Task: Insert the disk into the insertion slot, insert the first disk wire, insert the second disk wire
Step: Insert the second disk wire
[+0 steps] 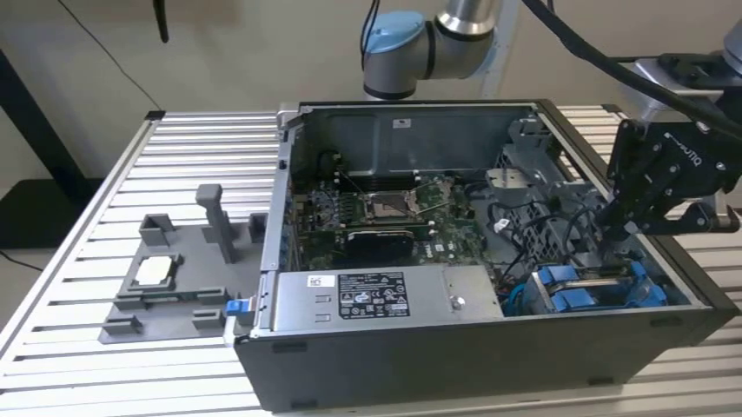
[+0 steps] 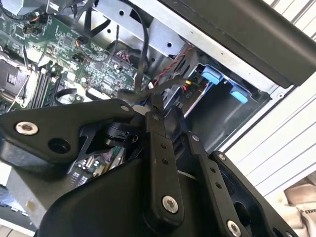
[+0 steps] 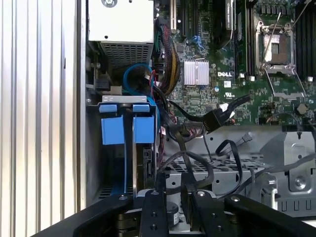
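At the case's [image 1: 464, 365] near corner, on the exterior view's right, lies the slot [image 1: 557, 291] with its blue rails. The gripper [image 1: 609, 239] hangs just above it, inside the case among loose black wires [image 3: 197, 158]. It is open only a little; whether it is holding a wire cannot be told. In both wrist views the slot's blue tabs [image 3: 121, 131] [image 2: 213, 77] sit just beyond the gripper [image 3: 175, 195] [image 2: 154, 106]. The motherboard [image 1: 383, 213] fills the case's middle. The case stands on a slatted table [image 1: 208, 148].
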Robot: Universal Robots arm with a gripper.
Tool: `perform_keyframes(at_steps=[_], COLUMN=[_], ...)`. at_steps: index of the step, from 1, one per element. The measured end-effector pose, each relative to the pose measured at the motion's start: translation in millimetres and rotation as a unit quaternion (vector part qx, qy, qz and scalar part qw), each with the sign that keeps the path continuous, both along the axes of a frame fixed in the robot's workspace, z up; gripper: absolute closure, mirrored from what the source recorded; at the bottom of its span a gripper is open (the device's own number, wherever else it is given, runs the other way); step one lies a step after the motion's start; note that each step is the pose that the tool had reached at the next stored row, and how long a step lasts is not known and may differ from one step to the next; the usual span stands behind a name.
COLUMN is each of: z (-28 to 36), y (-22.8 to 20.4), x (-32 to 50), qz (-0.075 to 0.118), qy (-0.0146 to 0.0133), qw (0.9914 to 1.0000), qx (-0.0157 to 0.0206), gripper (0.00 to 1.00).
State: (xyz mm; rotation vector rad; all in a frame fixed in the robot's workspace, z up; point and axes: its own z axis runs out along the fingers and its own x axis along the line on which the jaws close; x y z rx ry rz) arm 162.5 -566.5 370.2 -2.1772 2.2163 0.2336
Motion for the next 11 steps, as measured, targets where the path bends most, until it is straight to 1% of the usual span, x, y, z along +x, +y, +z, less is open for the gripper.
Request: perform_keyframes(at_steps=[2, 5, 6, 9, 11], z=[1.6, 1.6, 1.7, 1.9, 3.4], y=[0.1, 0.0, 0.8, 6.5, 9.5], x=[-0.6, -0.7, -1.1, -2.7, -3.5], qz=[0.000, 0.000, 0.000, 0.000, 0.000], qy=[-0.0002, -0.0002, -0.0003, -0.0018, -0.0028], qw=[1.00000, 1.00000, 1.00000, 1.00000, 1.00000], qx=[0.0001, 0.0001, -0.0001, 0.0000, 0.0000], gripper=[0.73, 0.73, 0.73, 0.73, 0.73])
